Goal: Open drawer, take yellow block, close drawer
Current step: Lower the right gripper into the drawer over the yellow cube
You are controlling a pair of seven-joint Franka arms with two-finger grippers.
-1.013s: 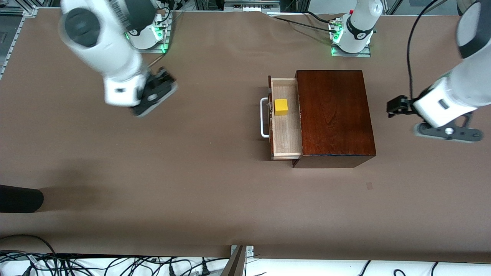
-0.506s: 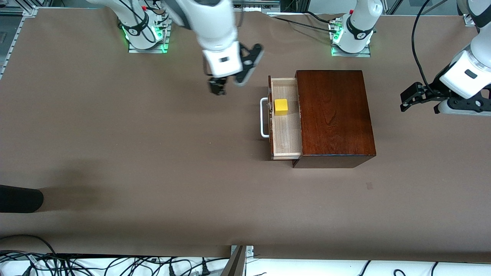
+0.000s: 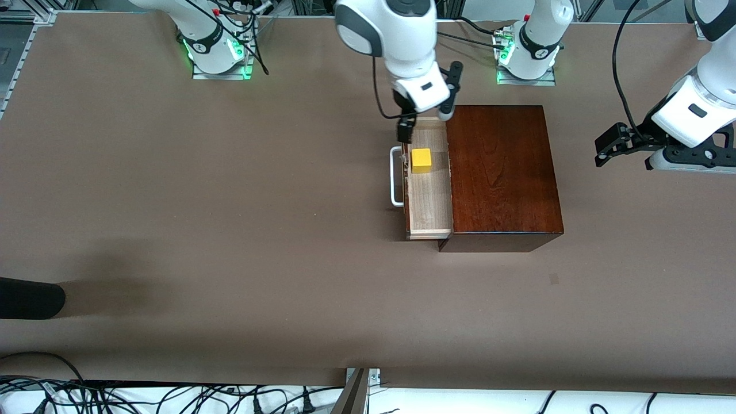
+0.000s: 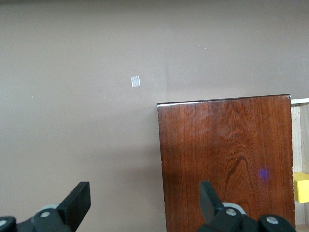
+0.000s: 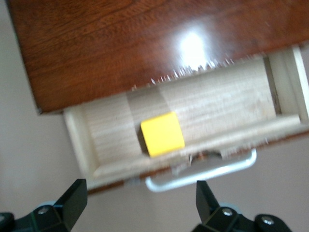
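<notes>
One box [image 3: 500, 172] on the table, its drawer [image 3: 428, 195] already pulled out with the yellow block [image 3: 421, 160] sitting inside near the handle [image 3: 395, 175]. Right gripper [image 3: 409, 123] hangs over the drawer, fingers apart, so it's the grab step; next it needs to drop straight around the block. Left gripper [image 3: 604, 152] waits over bare table, fingers apart too.

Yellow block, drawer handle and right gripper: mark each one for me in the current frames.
yellow block [image 3: 421, 159], front view, its top face.
drawer handle [image 3: 394, 175], front view, the long white bar.
right gripper [image 3: 406, 131], front view, the tips, over the drawer's end nearest the robots' bases.
</notes>
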